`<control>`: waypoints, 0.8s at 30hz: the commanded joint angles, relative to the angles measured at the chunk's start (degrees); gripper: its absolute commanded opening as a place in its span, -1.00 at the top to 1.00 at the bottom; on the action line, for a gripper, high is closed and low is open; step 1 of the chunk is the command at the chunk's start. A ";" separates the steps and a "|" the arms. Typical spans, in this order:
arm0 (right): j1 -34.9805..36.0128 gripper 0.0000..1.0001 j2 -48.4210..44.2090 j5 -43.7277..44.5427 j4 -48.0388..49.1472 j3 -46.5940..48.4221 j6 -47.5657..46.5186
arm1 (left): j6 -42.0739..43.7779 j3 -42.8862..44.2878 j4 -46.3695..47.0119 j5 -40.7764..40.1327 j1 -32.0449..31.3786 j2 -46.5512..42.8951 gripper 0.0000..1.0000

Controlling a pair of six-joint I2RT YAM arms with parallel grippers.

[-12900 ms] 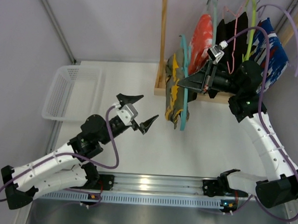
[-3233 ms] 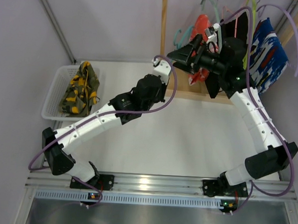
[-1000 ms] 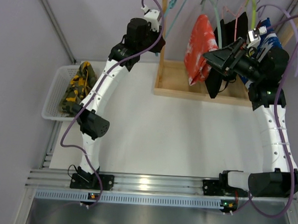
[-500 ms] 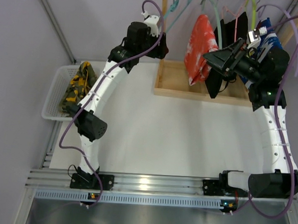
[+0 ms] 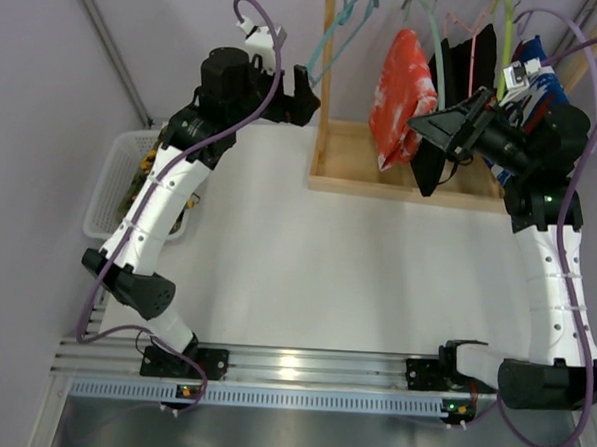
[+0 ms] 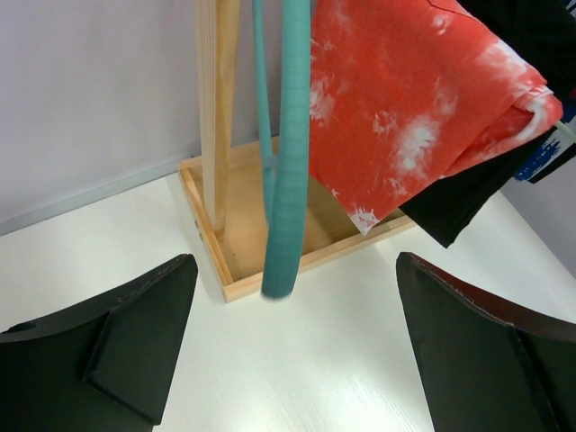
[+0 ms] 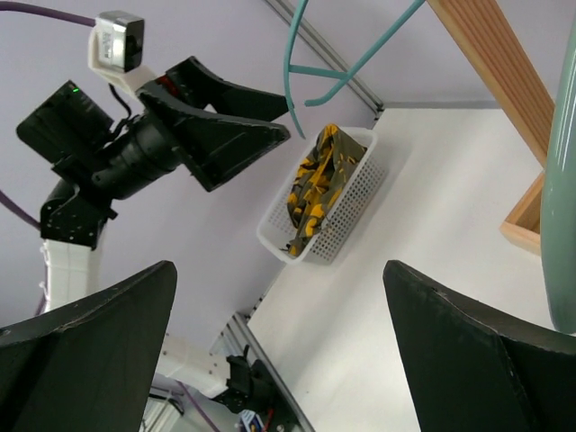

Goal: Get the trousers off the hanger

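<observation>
- Top external: the left gripper (image 5: 307, 94) is raised beside the tall post of the light wooden stand (image 5: 328, 45). Its fingers are spread and hold nothing.
- A bare teal plastic hanger (image 5: 341, 30) hangs just beyond that gripper.
- Further right on the rack hang the red-orange trousers with white marks (image 5: 404, 79), the plain black trousers (image 5: 457, 62) and a blue-and-white patterned garment (image 5: 546, 86).
- The right gripper (image 5: 429, 130) sits in front of the black trousers with its fingers apart; whether it touches the cloth cannot be told.
- A white mesh plastic basket (image 5: 102, 198) stands at the table's left edge, partly covered by the left arm.
- Left wrist: both black fingers stand wide apart. The teal hanger dangles ahead, clear of each.
- The red-orange trousers hang to the hanger's right, above the stand's base tray, with black cloth behind them.
- Right wrist: the fingers are splayed and empty.
- The green-yellow camouflage trousers (image 7: 310, 184) lie crumpled in the basket, off any hanger.
</observation>
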 commanded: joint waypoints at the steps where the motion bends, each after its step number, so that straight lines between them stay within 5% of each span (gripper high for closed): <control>1: -0.77 -0.99 -2.61 1.07 -2.33 0.46 -6.01 | -1.01 -5.55 1.67 1.51 0.76 -7.11 -0.97; 14: -0.69 -0.99 -7.97 8.62 -18.16 0.03 -25.35 | -4.44 -49.03 10.63 8.01 4.45 -29.63 -0.97; 18: -0.69 -0.99 -8.94 8.81 -17.19 -0.60 -24.48 | -4.96 -58.28 17.65 15.12 4.54 -37.35 -0.96; 24: -0.69 -0.96 -5.88 10.56 -15.43 6.85 -23.60 | -5.41 -63.22 20.57 14.61 4.46 -39.31 -0.95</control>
